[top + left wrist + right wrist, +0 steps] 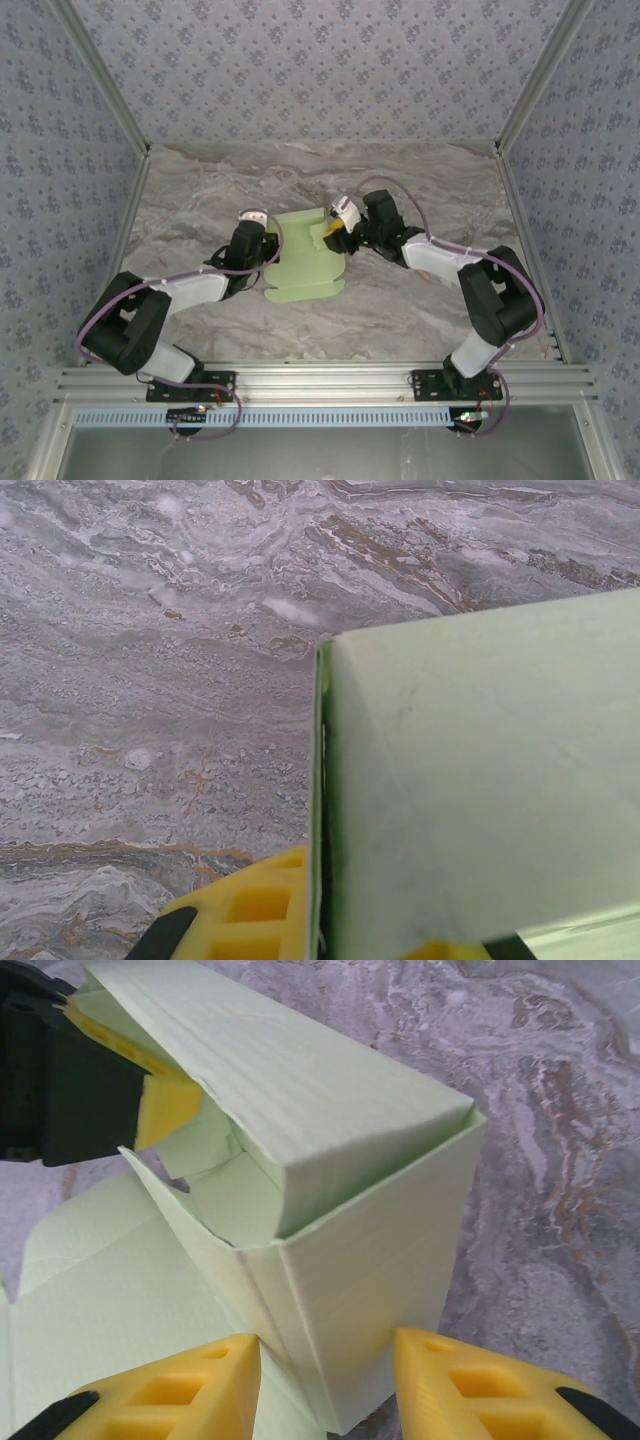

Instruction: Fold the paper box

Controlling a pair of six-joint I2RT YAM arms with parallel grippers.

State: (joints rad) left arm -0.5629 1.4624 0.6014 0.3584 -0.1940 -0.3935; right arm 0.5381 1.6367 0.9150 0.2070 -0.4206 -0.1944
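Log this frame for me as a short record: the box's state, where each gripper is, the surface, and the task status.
object: paper box, pale green card
state: partly folded; walls raised at one end, a flat panel lying on the table
left gripper: at the box's side nearest its arm, fingers either side of a panel; grip unclear
right gripper: fingers straddling a raised corner; contact unclear
surface: grey marbled table
task status: unfinished; a top flap is not closed down

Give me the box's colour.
Pale lime green, plain with no print. The box shows best in the right wrist view.
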